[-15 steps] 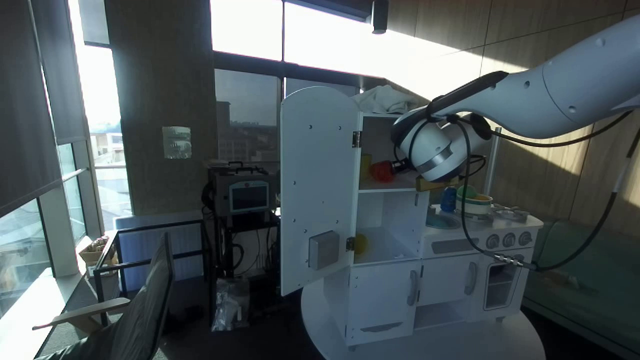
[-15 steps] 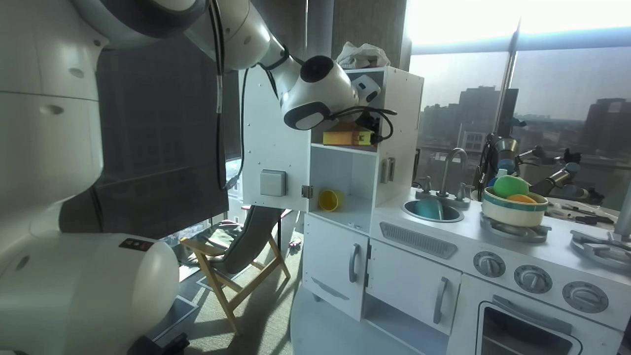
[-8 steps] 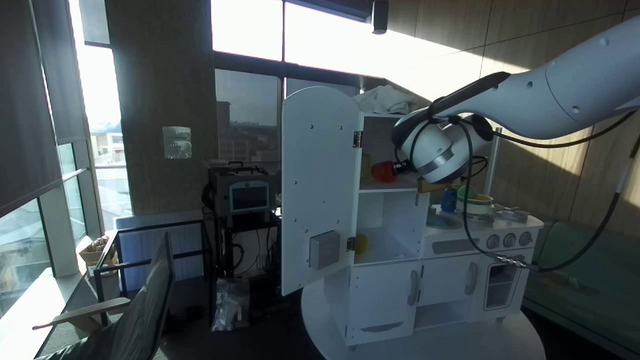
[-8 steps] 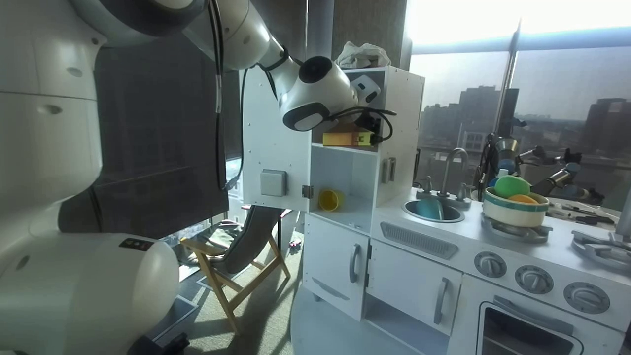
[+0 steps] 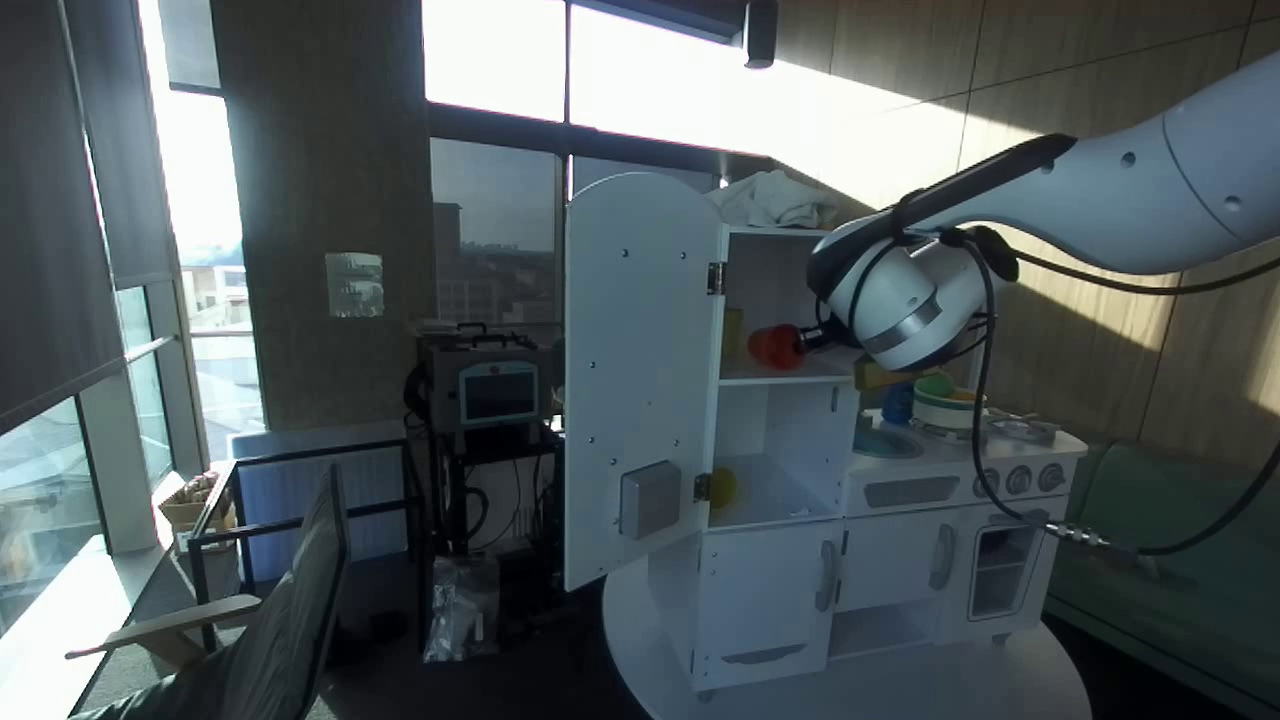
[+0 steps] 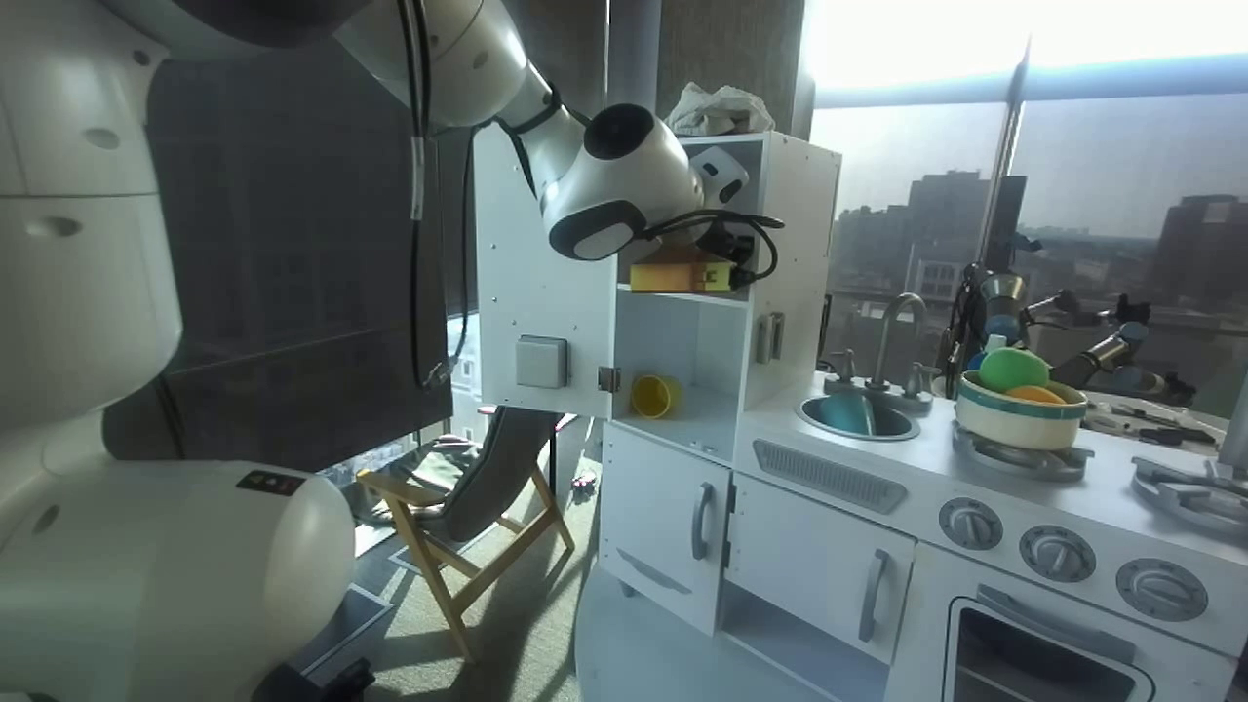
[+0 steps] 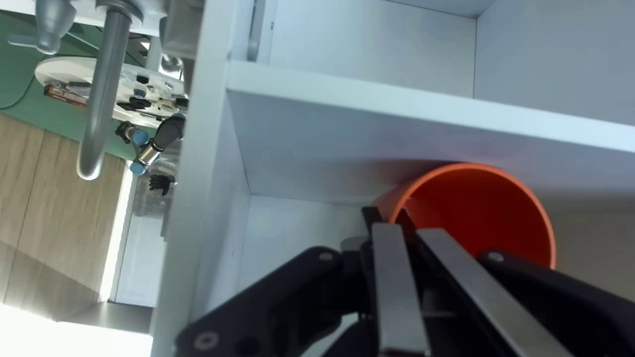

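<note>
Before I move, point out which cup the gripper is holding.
The red-orange cup: its rim is pinched by the gripper in the upper compartment. The yellow cup lies on its side, untouched, in the compartment directly below.

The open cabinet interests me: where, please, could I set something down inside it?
The lower shelf looks free between the tipped yellow cup and the sink-side wall, except for a small piece by the front edge. The upper shelf is crowded: the pincer grips the red cup there, near a yellow object.
</note>
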Robot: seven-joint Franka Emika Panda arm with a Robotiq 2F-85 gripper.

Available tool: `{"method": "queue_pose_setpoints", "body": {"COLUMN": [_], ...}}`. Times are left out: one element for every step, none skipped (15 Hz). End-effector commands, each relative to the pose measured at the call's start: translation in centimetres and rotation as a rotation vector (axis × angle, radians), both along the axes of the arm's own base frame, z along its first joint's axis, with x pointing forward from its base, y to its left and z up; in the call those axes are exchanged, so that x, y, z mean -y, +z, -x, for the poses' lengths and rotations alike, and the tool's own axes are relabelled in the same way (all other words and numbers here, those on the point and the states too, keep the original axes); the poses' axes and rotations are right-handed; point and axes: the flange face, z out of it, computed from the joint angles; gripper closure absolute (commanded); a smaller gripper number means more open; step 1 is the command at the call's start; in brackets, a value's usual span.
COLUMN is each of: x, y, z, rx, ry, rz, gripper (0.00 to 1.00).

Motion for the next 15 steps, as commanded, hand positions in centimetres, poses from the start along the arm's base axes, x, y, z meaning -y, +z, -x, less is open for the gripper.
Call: {"method": "queue_pose_setpoints", "body": {"x": [2.5, 2.5, 2.6, 2.7, 2.6, 2.5, 2.3, 2.0, 1.8, 1.4, 1.1, 0.9, 0.6, 0.6, 0.7], "y": [-1.3, -1.1, -0.9, -0.9, -0.9, -0.7, -1.0, -1.1, -1.1, -0.8, -0.5, -0.4, -0.3, -0.2, -0.1], "z": [2.6, 3.0, 3.3, 3.5, 3.7, 3.8, 4.0, 4.0, 4.0, 4.0, 4.0, 4.0, 4.0, 4.1, 4.1], "rx": [-0.018, -0.013, -0.007, -0.007, -0.007, -0.006, -0.016, -0.019, -0.020, -0.012, -0.004, 0.002, 0.004, 0.008, 0.010], "ry": [-0.030, -0.025, -0.030, -0.030, -0.028, -0.019, -0.009, -0.002, 0.001, 0.008, 0.012, 0.010, 0.015, 0.014, 0.011], "rz": [0.031, 0.030, 0.023, 0.014, 0.003, -0.009, -0.018, -0.024, -0.028, -0.028, -0.028, -0.023, -0.023, -0.023, -0.025], "gripper": [0.91, 0.91, 0.91, 0.66, 0.65, 0.63, 0.55, 0.49, 0.42, 0.34, 0.27, 0.34, 0.62, 0.59, 0.62]}}
